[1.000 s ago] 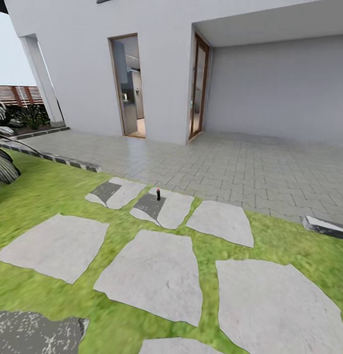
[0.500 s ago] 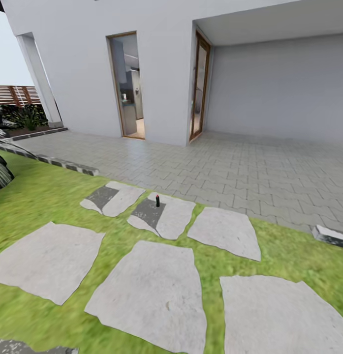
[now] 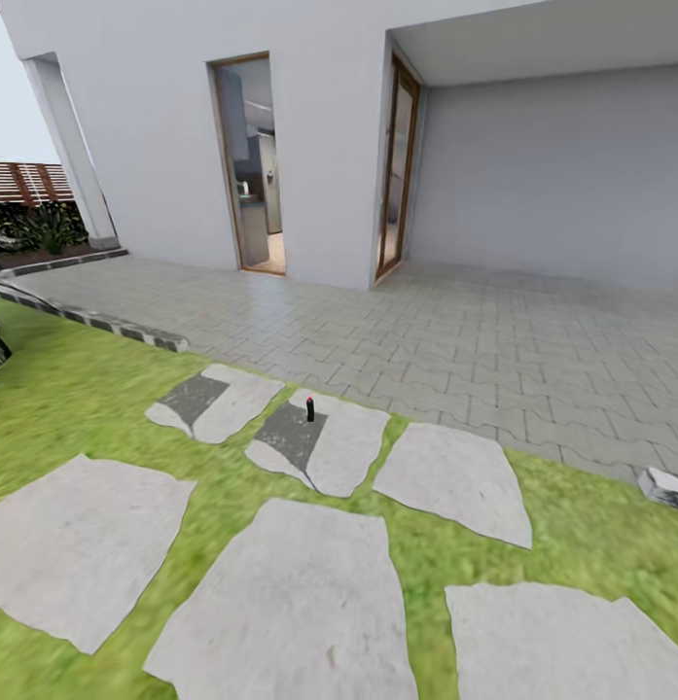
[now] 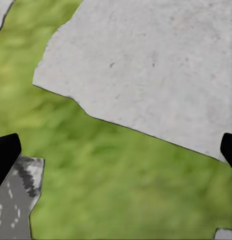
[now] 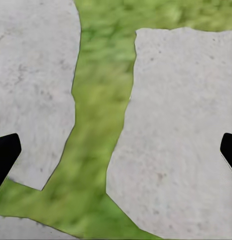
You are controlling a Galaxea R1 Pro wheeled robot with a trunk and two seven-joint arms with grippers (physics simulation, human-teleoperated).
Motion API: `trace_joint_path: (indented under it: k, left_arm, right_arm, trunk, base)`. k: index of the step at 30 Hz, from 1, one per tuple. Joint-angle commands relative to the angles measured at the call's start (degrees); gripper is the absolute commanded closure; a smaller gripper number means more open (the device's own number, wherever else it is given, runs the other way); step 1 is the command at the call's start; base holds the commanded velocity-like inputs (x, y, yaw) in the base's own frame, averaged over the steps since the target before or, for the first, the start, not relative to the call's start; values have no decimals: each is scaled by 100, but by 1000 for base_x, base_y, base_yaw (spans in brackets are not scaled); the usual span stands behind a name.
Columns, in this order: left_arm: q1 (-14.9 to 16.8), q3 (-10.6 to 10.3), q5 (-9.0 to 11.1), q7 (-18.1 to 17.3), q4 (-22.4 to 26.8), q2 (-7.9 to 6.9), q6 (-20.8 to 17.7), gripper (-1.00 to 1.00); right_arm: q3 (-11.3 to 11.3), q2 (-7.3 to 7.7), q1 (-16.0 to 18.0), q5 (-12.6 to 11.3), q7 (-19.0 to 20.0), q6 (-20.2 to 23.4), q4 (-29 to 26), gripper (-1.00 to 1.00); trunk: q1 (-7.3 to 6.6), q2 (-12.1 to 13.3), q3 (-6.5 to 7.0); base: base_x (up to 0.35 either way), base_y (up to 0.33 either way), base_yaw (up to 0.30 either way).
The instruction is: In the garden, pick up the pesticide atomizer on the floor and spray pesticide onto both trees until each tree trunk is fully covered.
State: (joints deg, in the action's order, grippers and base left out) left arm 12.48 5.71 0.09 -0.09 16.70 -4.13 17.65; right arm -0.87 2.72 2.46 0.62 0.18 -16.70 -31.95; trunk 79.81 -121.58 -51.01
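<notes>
The pesticide atomizer (image 3: 310, 409), a tiny black bottle with a red top, stands upright on a two-tone grey slab (image 3: 346, 442) of the floor, several slabs ahead of me in the head view. My left gripper (image 4: 117, 152) is open over grass and a pale slab (image 4: 155, 65), with nothing between its black fingertips (image 4: 6, 156). Equally wide open, my right gripper (image 5: 117, 150) hangs above two slabs (image 5: 185, 125) split by a grass strip, its fingertips (image 5: 6, 152) empty. The trees are out of view.
Beyond the slabs lies a grey paved patio (image 3: 494, 340) in front of a white house with an open doorway (image 3: 251, 160). A stone kerb (image 3: 95, 321) borders the lawn at left, and a kerb block (image 3: 666, 486) sits at right. A slatted fence (image 3: 27, 180) shows far left.
The whole head view has shifted: slabs slid down and out of the frame and the house looms larger, so the camera has moved forward. The atomizer stands where it was on its slab.
</notes>
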Motion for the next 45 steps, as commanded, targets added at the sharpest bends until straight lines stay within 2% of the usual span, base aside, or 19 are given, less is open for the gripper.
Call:
trace_joint_path:
  k: [1,11,45]
  left_arm:
    - [0,0,0,0,0,0,1,-100]
    - [0,0,0,0,0,-1,-3,-100]
    - [0,0,0,0,0,0,-7,-100]
  right_arm:
    - [0,0,0,0,0,0,0,-100]
    - [-1,-1,0,0,0,1,2,-100]
    - [-1,0,0,2,0,0,-3,-100]
  trunk:
    - [0,0,0]
    - [0,0,0]
    - [0,0,0]
  base:
    - [339,0,0]
    - [339,-53,0]
    - [337,-136,0]
